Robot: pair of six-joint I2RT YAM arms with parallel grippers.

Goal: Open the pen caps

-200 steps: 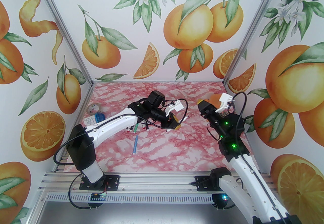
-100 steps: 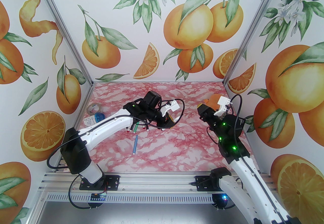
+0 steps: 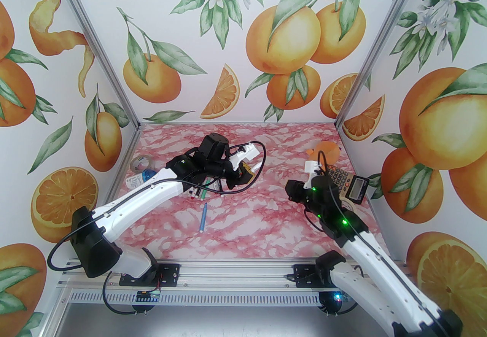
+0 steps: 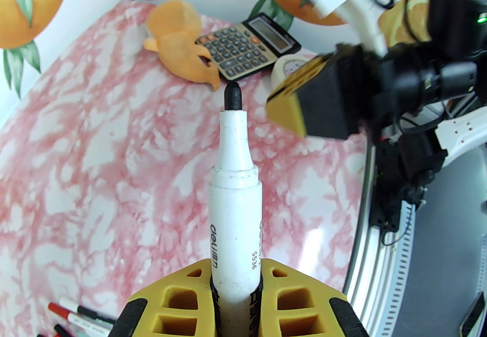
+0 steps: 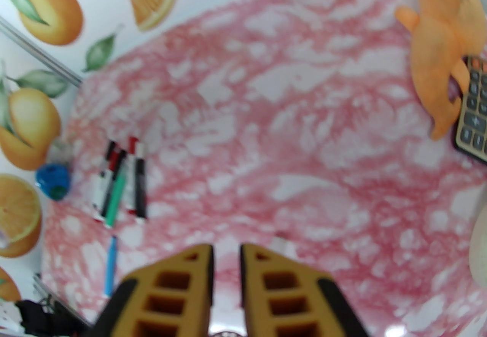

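My left gripper (image 4: 236, 282) is shut on a white pen (image 4: 234, 206) that sticks out ahead of the fingers. Its black tip (image 4: 233, 96) is bare, with no cap on it. From above, this gripper (image 3: 248, 176) hovers over the table's middle-left. My right gripper (image 5: 226, 274) is shut, and I see nothing between its fingers. It hangs right of centre (image 3: 293, 190), apart from the left one. Several more pens (image 3: 201, 193) lie bunched under the left arm, some with red or black caps (image 5: 132, 143). A blue pen (image 3: 202, 218) lies alone nearer to me.
A calculator (image 3: 348, 181), an orange plush toy (image 3: 327, 151) and a tape roll (image 3: 348, 204) sit at the right side. Another tape roll (image 3: 140, 163) and a blue-capped bottle (image 3: 142, 178) lie by the left wall. Pink marbled table (image 3: 266, 229) lies bare in front.
The left arm drew back to the left with the pen. The right arm swung down and towards me, uncovering the calculator. Both grippers stayed shut.
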